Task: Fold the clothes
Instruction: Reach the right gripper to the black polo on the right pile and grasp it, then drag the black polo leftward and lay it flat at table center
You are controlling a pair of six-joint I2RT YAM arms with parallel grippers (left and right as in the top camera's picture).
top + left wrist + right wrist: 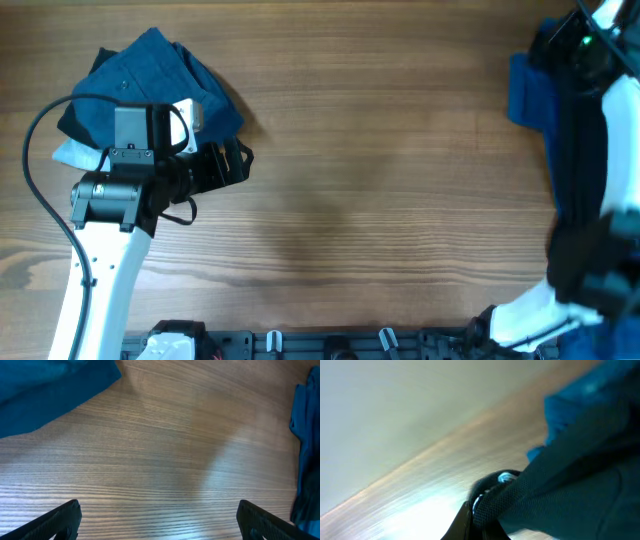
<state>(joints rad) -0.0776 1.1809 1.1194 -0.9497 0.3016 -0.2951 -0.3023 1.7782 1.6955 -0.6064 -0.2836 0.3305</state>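
A pile of blue shirts [150,85] lies at the far left of the table; its edge shows in the left wrist view [45,390]. My left gripper [232,165] is just right of the pile, open and empty over bare wood [160,522]. My right gripper [485,505] is shut on dark mesh fabric, the black polo shirt [570,490]. In the overhead view this shirt [555,50] hangs dark at the far right edge, by the right arm. The gripper itself is visible there. Another blue shirt [525,90] lies beside it [585,405].
The wooden table [380,180] spans the view. The right arm's black and white links [620,140] run along the right edge. The arms' mounts [330,345] line the front edge. Blue cloth [305,435] shows at the right edge of the left wrist view.
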